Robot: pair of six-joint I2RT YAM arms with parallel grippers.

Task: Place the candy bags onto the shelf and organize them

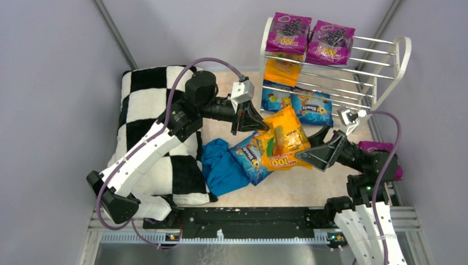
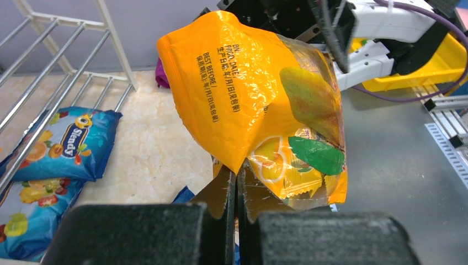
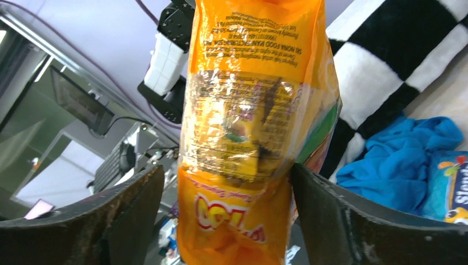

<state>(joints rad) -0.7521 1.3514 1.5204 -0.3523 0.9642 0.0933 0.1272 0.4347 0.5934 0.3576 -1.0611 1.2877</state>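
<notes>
Pouch in transfer: orange pouch (image 1: 284, 141) (image 2: 248, 94) (image 3: 248, 127) is up off the counter (image 1: 309, 190), between the two hands and in front of the shelf (image 1: 386, 55) (image 2: 72, 72).
Left hand (image 1: 255, 122) (image 2: 237, 187): fingers pressed almost together, pinching one edge of the orange pouch (its wrist view shows the film caught between the pads).
Right hand (image 1: 309, 150) (image 3: 227, 170): spread wide, one finger on each side of the orange pouch. One finger looks to touch the film; the other stands just apart.
Shelf, top tier: two purple bags (image 1: 288, 32) side by side at the left end.
Shelf, middle tier: second orange bag (image 1: 281, 70) at the left end, below the purple bags.
Shelf, bottom: two blue bags (image 1: 312, 107) (image 2: 72, 143) side by side beneath the lowest rods (on a tier or on the counter, cannot tell).
Counter: loose blue bag (image 1: 251, 157) (image 3: 450, 182) lies partly under the held pouch, touching the teal cloth (image 1: 223, 165) (image 3: 397, 154). A stray purple bag (image 1: 378, 148) sits beside the right arm, partly hidden.
Pillow: checkered pillow (image 1: 149, 110) (image 3: 386, 55) lies left of the cloth, under the left arm.
</notes>
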